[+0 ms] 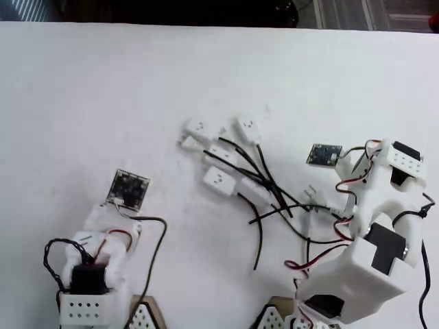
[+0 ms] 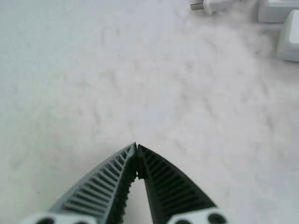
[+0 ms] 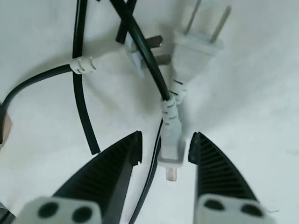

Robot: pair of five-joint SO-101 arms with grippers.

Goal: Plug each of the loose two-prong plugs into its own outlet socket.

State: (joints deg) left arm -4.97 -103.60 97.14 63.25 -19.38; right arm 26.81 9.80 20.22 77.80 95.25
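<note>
A white two-prong plug (image 3: 198, 45) lies on the table with its prongs pointing away from my right gripper (image 3: 166, 140). That gripper is open, and its fingers (image 3: 117, 161) flank another white plug without touching it. A third white plug (image 3: 140, 52) with dark prongs lies beside the first, under a black cable (image 3: 142, 51). In the high view these plugs (image 1: 312, 200) lie just left of the right arm (image 1: 384, 205). Several white outlet sockets (image 1: 221, 179) cluster mid-table. My left gripper (image 2: 137, 150) is shut, holds nothing, and hovers over bare table; another plug (image 2: 209, 5) lies beyond it.
Black cables (image 1: 259, 236) run from the sockets toward the right arm and cross each other. The left arm (image 1: 96, 253) sits at the table's near left. Two sockets (image 2: 288, 36) lie near the plug ahead of the left gripper. The table's far half is bare white.
</note>
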